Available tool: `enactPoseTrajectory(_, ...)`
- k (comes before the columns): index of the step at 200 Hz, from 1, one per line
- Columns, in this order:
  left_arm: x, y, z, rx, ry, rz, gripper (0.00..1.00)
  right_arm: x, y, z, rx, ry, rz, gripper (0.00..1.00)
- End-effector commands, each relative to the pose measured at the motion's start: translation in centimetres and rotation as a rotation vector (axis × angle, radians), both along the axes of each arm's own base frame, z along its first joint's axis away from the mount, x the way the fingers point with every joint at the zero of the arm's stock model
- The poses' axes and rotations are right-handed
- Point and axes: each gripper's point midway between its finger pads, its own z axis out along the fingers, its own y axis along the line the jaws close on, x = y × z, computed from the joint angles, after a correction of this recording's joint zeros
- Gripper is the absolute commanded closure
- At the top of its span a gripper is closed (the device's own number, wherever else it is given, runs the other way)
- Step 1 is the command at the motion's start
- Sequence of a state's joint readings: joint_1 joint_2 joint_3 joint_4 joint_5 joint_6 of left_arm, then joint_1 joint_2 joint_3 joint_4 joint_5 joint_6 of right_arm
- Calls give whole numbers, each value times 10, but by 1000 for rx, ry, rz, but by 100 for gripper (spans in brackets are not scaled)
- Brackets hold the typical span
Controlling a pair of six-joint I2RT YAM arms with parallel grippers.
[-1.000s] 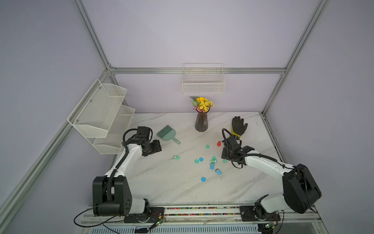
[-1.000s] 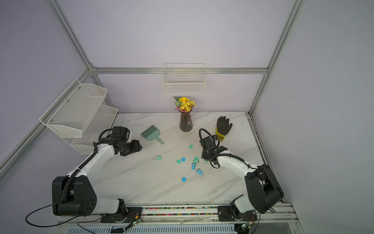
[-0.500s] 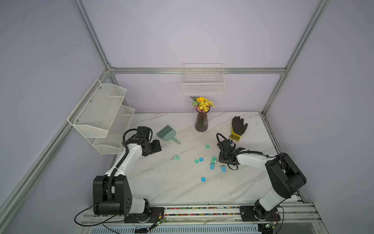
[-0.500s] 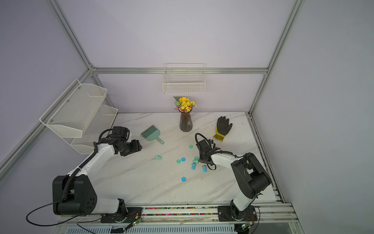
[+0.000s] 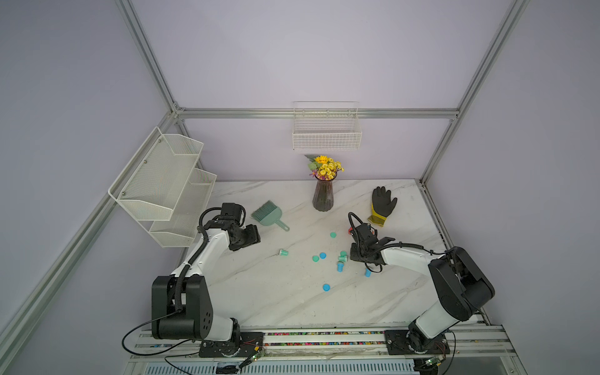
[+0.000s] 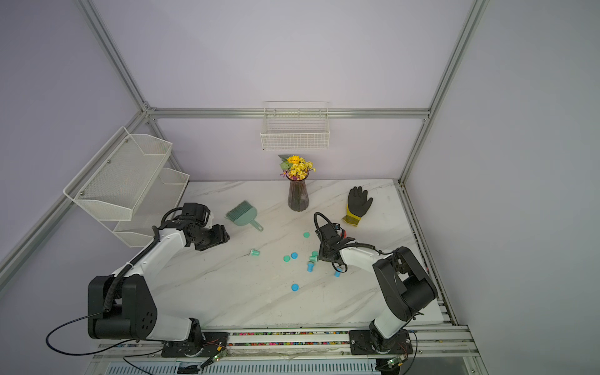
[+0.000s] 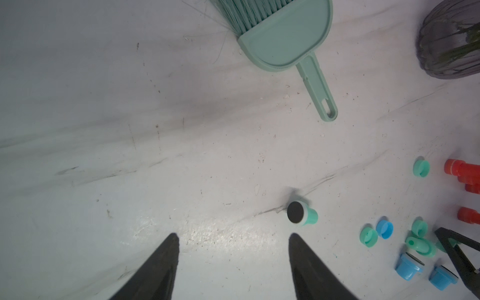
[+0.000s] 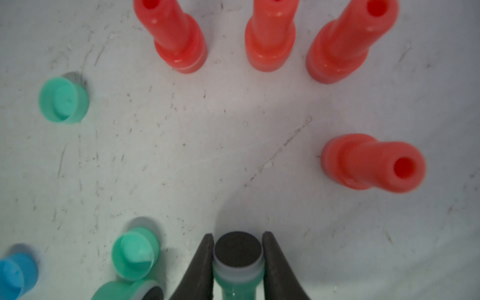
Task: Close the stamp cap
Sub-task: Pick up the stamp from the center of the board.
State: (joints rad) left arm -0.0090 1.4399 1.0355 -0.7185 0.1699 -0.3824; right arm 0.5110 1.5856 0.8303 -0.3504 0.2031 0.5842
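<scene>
At bench (image 8: 233,145) centre-right: right fingers (image 8: 200,267) pinch green stamp (image 8: 237,259) by body, black pad end kept clear of grip for capping. Green cap (image 8: 135,253) lies just beside, open side up. Left fingers (image 7: 161,265) spread, empty, well apart.

Vase (image 5: 323,198) at the back, glove (image 5: 382,204) right of it, brush (image 5: 268,215) left, caps (image 5: 322,255) in front
</scene>
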Motion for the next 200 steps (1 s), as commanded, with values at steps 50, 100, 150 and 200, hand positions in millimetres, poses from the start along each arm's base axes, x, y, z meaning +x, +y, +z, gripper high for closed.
enactPoseTrajectory(50,-9,-144,111,-255,-182,-329,33,-20,89,137,264,-495,754,77)
enactPoseTrajectory(100,-44,-219,160,-319,-183,-503,35,-55,117,184,219,-845,1185,81)
enactPoseTrajectory(150,-72,-271,150,-336,-100,-585,39,-66,129,200,121,-999,1364,82)
enactPoseTrajectory(200,-71,-287,134,-327,-52,-571,49,-69,135,206,89,-1041,1380,82)
